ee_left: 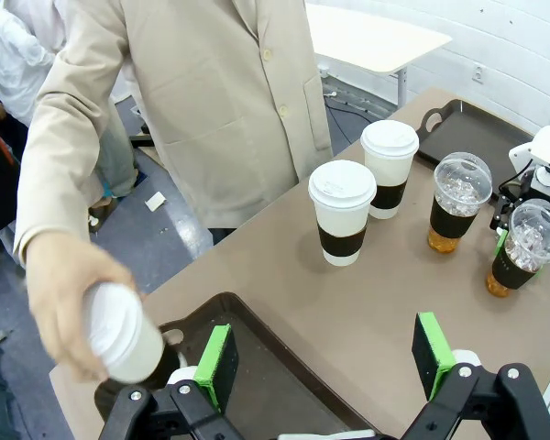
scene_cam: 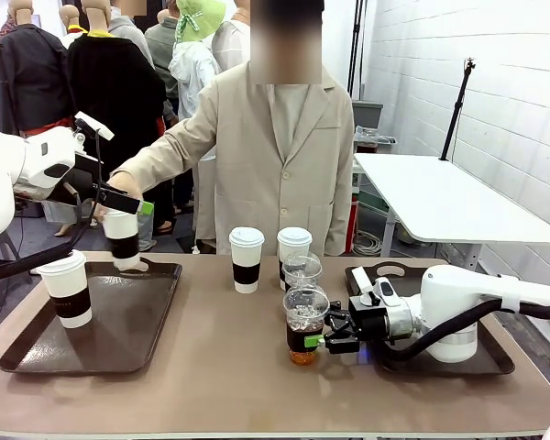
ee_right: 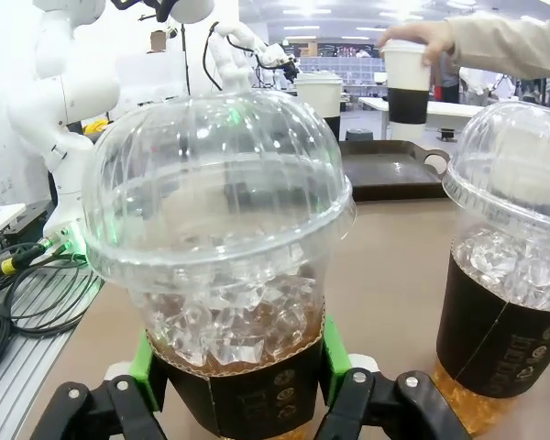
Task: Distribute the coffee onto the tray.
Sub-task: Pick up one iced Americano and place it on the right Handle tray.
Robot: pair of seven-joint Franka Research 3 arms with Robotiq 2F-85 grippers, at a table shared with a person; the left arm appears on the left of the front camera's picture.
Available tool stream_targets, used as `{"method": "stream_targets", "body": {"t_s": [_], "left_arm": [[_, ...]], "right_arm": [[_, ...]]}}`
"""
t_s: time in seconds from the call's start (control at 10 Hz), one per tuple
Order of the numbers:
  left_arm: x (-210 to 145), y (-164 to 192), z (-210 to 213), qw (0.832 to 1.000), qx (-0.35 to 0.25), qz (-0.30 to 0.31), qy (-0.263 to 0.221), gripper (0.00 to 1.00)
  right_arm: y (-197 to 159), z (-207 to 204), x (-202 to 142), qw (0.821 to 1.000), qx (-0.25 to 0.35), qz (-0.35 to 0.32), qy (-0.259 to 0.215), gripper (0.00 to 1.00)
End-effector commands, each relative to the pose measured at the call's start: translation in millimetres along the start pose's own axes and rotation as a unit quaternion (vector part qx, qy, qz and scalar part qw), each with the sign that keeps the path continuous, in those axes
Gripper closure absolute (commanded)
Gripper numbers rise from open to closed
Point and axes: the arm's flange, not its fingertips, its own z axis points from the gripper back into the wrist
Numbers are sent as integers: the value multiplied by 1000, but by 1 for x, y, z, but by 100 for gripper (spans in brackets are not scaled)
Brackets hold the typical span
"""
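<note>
As right fingers (ee_right: 147,368) grip cup (scene_cam: 304,316), tray (scene_cam: 500,360) beside

Brown table (scene_cam: 211,385) — two dark trays (scene_cam: 128,321) (scene_cam: 495,362), four paper cups (scene_cam: 247,259) (scene_cam: 293,246), two iced coffees (scene_cam: 302,272) (scene_cam: 304,321)

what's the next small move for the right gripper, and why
Probably a short lift straight up. The right gripper is shut low on the clear dome-lidded plastic cup of iced coffee, which seems to stand on the brown table close to a second iced cup; the dark tray lies beside it.
</note>
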Motion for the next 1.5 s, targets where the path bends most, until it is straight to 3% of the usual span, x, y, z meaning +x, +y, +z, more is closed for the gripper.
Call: {"method": "stream_targets", "body": {"t_s": [0.0, 0.3, 0.6, 1.0, 1.4], "left_arm": [[-1, 0, -1, 1000, 1, 5, 1, 0], [-1, 0, -1, 1000, 1, 5, 1, 0], [-1, 0, -1, 1000, 1, 5, 1, 0], [-1, 0, -1, 1000, 1, 5, 1, 0], [-1, 0, -1, 1000, 1, 5, 1, 0]], "right_arm": [[6, 2, 10, 999, 9, 7, -30, 23], [38, 26, 48, 999, 21, 9, -43, 23], [65, 84, 89, 1000, -22, 1, -13, 23], [53, 155, 100, 993, -114, -17, -14, 23], [27, 185, 105, 991, -134, -14, -9, 23]]}}
